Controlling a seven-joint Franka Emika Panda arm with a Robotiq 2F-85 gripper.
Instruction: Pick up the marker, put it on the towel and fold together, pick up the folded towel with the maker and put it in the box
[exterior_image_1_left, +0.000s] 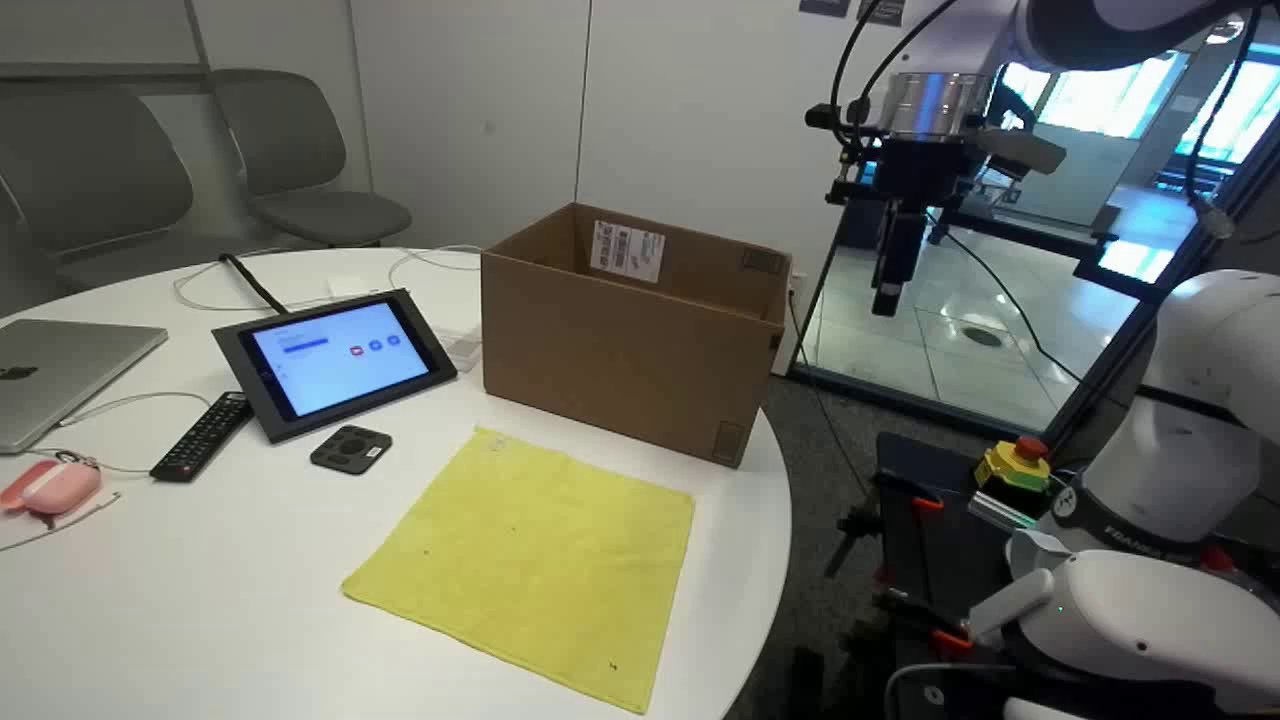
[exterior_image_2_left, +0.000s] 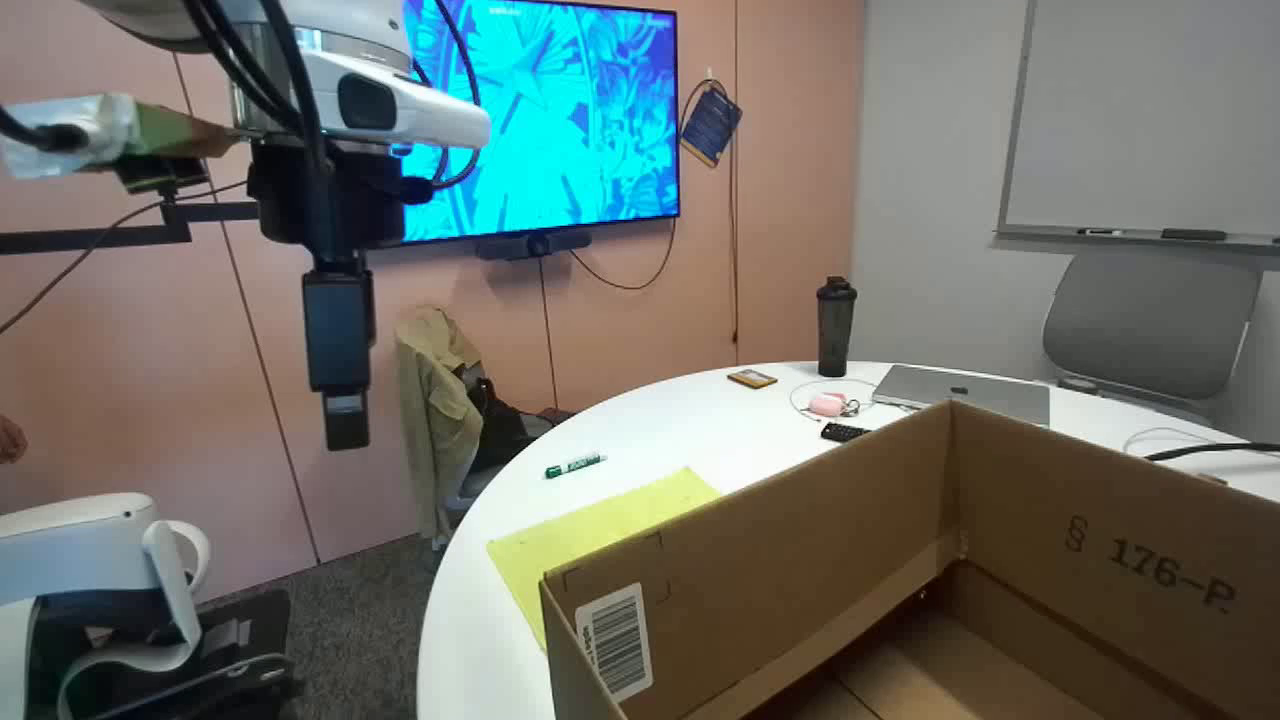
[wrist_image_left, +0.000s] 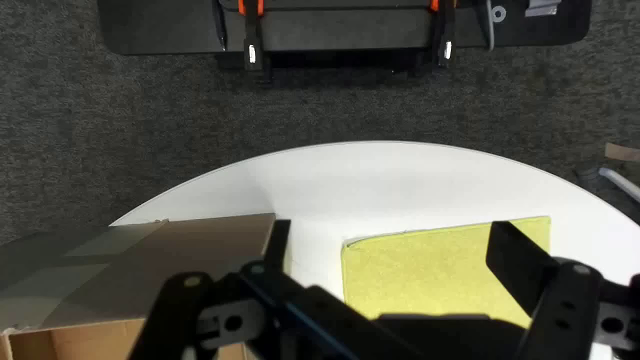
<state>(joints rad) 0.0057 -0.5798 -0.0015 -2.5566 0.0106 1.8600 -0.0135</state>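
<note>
White round table (exterior_image_1_left: 200, 610) | cardboard box (exterior_image_1_left: 620, 350) stands open-topped, barcoded label (exterior_image_1_left: 628, 250) inside | yellow towel (exterior_image_1_left: 540, 565) lies flat nearby | gripper (wrist_image_left: 390, 237) aloft, jaws apart

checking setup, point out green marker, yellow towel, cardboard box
Green marker (exterior_image_2_left: 575, 466): in an exterior view, barrel
Yellow towel (exterior_image_1_left: 540, 560): in an exterior view, middle
Cardboard box (exterior_image_1_left: 622, 358): in an exterior view, outer wall

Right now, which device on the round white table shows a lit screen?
The dark-framed rectangular tablet, glowing blue; the silver laptop is closed, the black remote screenless.
</note>
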